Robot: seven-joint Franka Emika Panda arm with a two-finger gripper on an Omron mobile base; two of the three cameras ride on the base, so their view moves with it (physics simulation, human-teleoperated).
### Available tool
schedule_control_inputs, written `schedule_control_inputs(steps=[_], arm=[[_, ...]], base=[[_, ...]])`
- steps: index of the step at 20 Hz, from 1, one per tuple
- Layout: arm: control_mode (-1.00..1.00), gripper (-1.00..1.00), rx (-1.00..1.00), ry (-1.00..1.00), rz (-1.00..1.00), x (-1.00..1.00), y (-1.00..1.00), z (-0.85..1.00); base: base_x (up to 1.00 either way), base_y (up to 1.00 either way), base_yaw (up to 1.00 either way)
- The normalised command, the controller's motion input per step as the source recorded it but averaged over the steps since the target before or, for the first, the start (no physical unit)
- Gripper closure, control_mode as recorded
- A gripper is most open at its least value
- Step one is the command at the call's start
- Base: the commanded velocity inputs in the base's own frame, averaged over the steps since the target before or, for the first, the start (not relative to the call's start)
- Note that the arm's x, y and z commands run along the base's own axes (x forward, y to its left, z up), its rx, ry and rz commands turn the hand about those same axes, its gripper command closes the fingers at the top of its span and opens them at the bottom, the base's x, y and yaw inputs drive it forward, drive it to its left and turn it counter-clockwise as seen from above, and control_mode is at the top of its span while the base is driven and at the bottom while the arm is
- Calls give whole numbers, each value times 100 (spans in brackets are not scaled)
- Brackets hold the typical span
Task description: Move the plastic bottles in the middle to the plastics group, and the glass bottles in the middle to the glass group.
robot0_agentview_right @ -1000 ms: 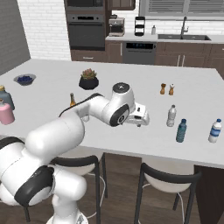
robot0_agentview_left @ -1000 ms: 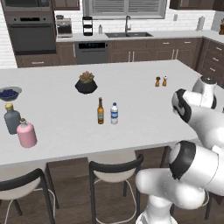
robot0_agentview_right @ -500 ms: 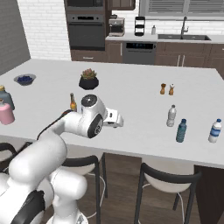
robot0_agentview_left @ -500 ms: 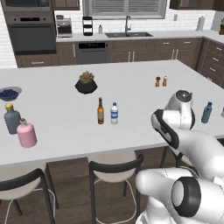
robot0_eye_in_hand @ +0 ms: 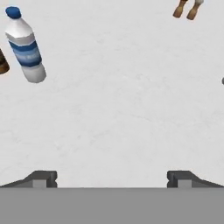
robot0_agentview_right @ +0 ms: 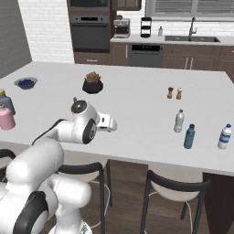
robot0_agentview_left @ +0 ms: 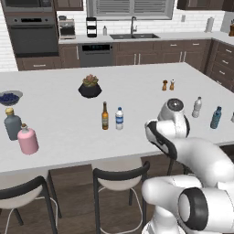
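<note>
The water bottle (robot0_agentview_left: 119, 118), clear with a blue label, stands upright in the middle of the white island counter (robot0_agentview_left: 55, 119), and the amber beer bottle (robot0_agentview_left: 105, 116) stands just beside it on the side nearer the potted succulent (robot0_agentview_left: 90, 86); both are apart from every other bottle, so by the look of it neither has been sorted yet. Taking the water bottle as the landmark, the glass group sits well away toward the far end of the counter: the grey-blue corked bottle (robot0_agentview_left: 12, 123) and the pink bottle (robot0_agentview_left: 27, 139) close together, with the bowl of blueberries (robot0_agentview_left: 8, 97) behind them. On the opposite side of the water bottle, well apart, the plastics group holds a pale clear bottle (robot0_agentview_left: 197, 107) and a teal-blue bottle (robot0_agentview_left: 215, 117), and the right base view adds a third, blue-labelled one (robot0_agentview_right: 224, 136) near the counter's edge. The teal one already standing there suggests that part of the job may be finished, leaving the water bottle and the beer bottle to carry. The gripper (robot0_eye_in_hand: 111, 177) hangs over bare counter with its jaws spread wide and nothing between them; the water bottle lies off to one corner of the hand view, not yet lined up. The beer bottle is cut off at that view's edge, the salt and pepper shakers (robot0_agentview_left: 168, 85) are too small to tell apart, and the arm's body hides the fingers in the left base view.
</note>
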Motion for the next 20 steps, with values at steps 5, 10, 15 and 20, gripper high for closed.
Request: schedule_control_inputs(steps=[5, 10, 15, 20], arm=[[-100, -100, 2, 26, 20, 85, 46, 28], [-100, -100, 9, 19, 20, 79, 31, 25], [-100, -100, 3, 6, 19, 40, 24, 11], [-100, -100, 0, -16, 13, 0, 28, -50]], base=[[0, 0, 0], [0, 0, 0], [0, 0, 0], [0, 0, 0]])
